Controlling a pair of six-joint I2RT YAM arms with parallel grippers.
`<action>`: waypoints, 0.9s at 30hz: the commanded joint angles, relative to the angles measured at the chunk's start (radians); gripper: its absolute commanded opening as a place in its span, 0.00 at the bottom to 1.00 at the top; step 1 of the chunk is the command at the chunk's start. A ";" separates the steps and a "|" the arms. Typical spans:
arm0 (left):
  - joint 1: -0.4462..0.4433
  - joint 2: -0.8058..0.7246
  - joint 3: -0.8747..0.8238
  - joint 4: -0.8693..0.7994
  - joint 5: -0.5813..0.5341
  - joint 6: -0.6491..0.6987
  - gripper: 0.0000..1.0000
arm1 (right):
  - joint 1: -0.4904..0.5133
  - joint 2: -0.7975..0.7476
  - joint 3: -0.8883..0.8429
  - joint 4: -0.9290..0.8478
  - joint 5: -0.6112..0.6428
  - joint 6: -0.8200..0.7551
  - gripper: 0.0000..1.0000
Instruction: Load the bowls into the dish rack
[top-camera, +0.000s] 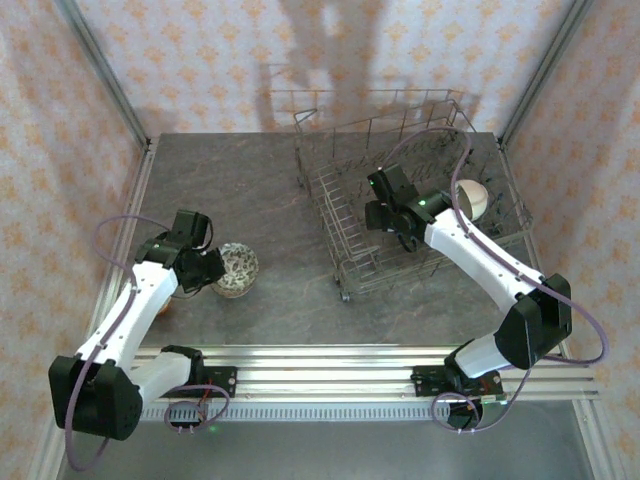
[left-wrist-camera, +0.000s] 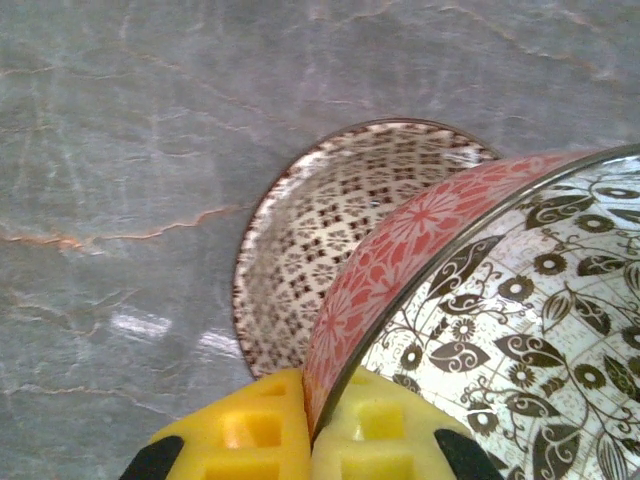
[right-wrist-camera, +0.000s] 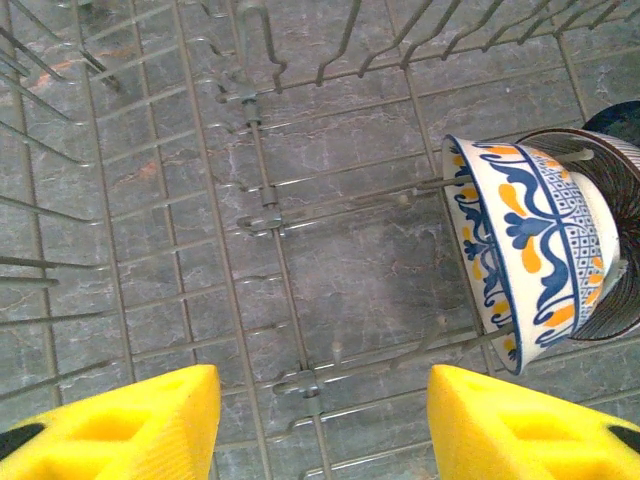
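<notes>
My left gripper (left-wrist-camera: 310, 388) is shut on the rim of a bowl (left-wrist-camera: 398, 252) that is pink-flowered outside and leaf-patterned inside. It is tilted over a second bowl (left-wrist-camera: 325, 225) with a brown pattern, which rests on the table. From above, the left gripper (top-camera: 207, 268) is at the left side of these bowls (top-camera: 238, 268). The dish rack (top-camera: 340, 215) stands at the back right. My right gripper (top-camera: 393, 215) hangs inside it, open with nothing between the fingers (right-wrist-camera: 320, 425). A blue-and-orange patterned bowl (right-wrist-camera: 520, 250) stands on edge between tines, with a dark striped bowl (right-wrist-camera: 612, 235) behind it. A cream bowl (top-camera: 473, 197) sits in the rack's right end.
The rack's wire floor and upright tines (right-wrist-camera: 262, 190) lie under the right gripper. The grey stone table (top-camera: 270, 180) has patterned walls on three sides. An aluminium rail (top-camera: 320, 360) carrying the arm bases runs along the near edge.
</notes>
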 joint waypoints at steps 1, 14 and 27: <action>-0.052 -0.044 0.051 0.087 0.027 -0.061 0.00 | -0.009 -0.001 0.062 0.014 -0.022 -0.017 0.56; -0.295 0.102 0.430 0.130 -0.064 -0.053 0.00 | -0.018 0.007 0.202 -0.011 -0.087 -0.065 0.57; -0.441 0.300 0.690 0.193 -0.130 -0.002 0.00 | -0.019 -0.152 0.200 0.103 -0.398 -0.086 0.57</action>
